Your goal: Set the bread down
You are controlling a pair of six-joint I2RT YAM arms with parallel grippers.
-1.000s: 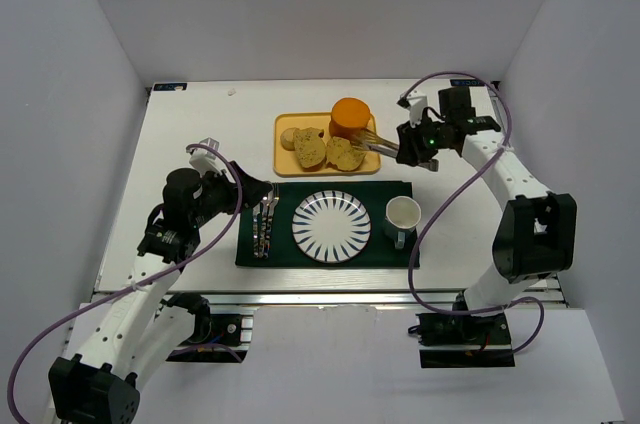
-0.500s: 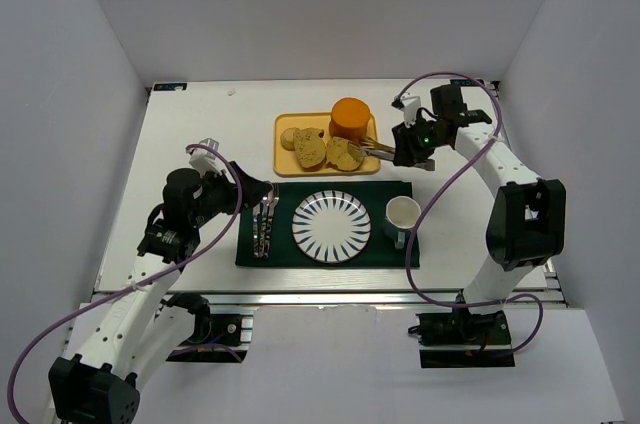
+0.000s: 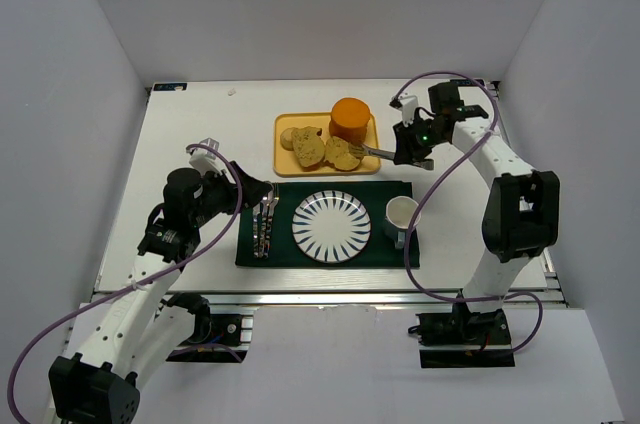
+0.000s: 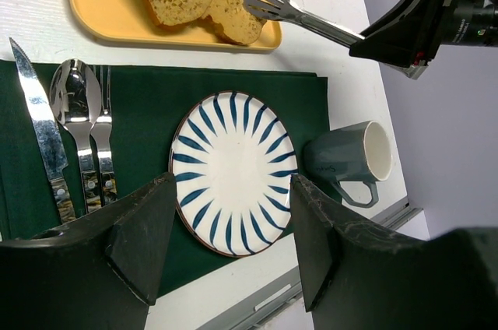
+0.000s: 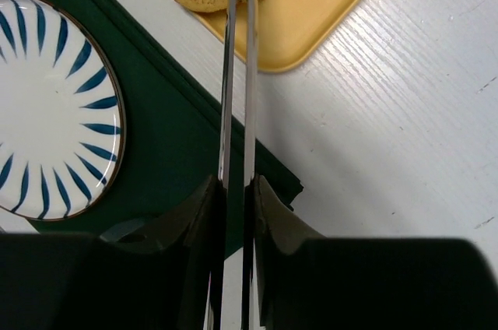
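Bread: I see the bread (image 3: 345,153) lying flat on the right half of the yellow tray (image 3: 283,163), just in front of the orange round block (image 3: 350,118). It is not yet on the plate.
Other pieces: a second speckled slice (image 3: 310,148) lies against the left side of the bread. A small pale round piece (image 3: 289,137) is at the left end of the tray.
Right fingers: the right gripper (image 3: 403,150) stands to the right of the tray, and its fingers (image 5: 204,213) are closed narrow on the handle of the metal tongs (image 3: 376,151).
Tongs: they reach to the left over the tray rim, and the slotted head is at the right edge of the bread. In my right wrist view the two arms are almost together. I cannot tell if the head touches the bread.
Left fingers: the left gripper (image 3: 257,189) is spread wide and is empty. It hangs above the left part of the green mat (image 3: 385,190).
Plate: the striped plate (image 3: 331,227) sits in the middle of the mat, in front of the tray.
Mug: the mug (image 3: 402,216) stands upright on the mat, just right of the plate.
Cutlery: the knife (image 4: 43,135), spoon (image 4: 78,112) and fork (image 4: 103,135) lie side by side on the mat, left of the plate.
Surface: the white surface (image 3: 190,134) carries the tray and the mat.
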